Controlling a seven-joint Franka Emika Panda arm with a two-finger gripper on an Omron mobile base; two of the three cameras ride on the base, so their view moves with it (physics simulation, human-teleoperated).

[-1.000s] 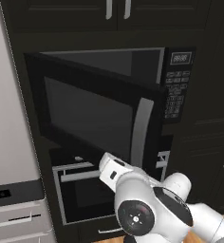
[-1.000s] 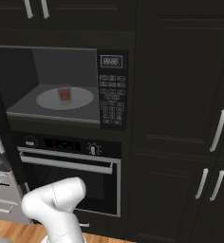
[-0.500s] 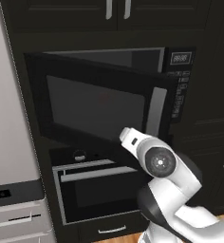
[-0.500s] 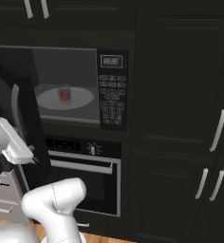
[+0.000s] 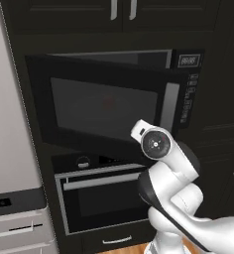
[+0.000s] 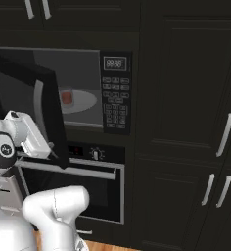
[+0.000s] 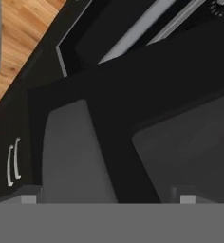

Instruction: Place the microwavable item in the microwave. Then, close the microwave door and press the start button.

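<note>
A wall of black kitchen cabinets faces the robot. At far left stands a pale grey appliance [image 5: 10,149] with drawers below. Next comes the microwave [image 6: 88,93], built into the cabinetry, its cavity lit grey inside. The microwave door [image 5: 106,106] is hinged on the left and stands partly open, swung most of the way toward closed; its vertical silver handle [image 5: 169,106] runs along the free right edge. Just in front of the door's lower right corner is the white arm's hand, and the gripper [image 6: 45,147] sits by the door's bottom edge, its jaws spread wide with the door's handle between them; in the hand view the two fingertips [image 7: 30,198] stand far apart against the dark door. Inside the cavity, the small reddish-brown microwavable item [image 6: 66,97] stands upright on the pale round turntable [image 6: 85,102]. Right of the cavity is the keypad panel [image 6: 114,105] under a small digital display [image 6: 114,63]. Below the microwave sits an oven [image 6: 83,176] with a horizontal silver bar handle. Further right are tall black cabinet doors [image 6: 186,122] with silver pulls.
</note>
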